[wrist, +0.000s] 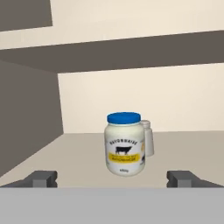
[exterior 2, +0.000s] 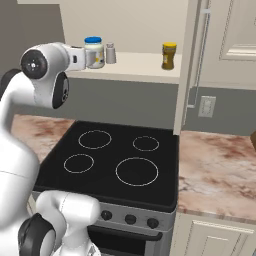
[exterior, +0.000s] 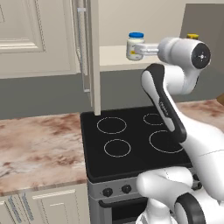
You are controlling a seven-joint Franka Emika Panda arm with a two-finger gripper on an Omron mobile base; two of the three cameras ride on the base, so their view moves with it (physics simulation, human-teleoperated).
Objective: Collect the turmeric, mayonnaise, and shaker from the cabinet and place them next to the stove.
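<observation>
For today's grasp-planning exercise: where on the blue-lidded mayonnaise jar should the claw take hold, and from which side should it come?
Grip the mayonnaise jar around its white body below the blue lid, coming straight in from the shelf's open front. It stands upright with rounded sides centred between the open claw tips. The shaker stands close behind it, so probably a shallow reach is safest.

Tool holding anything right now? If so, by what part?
Nothing held. The tool is open, its fingertips short of the mayonnaise standing on the cabinet shelf.
</observation>
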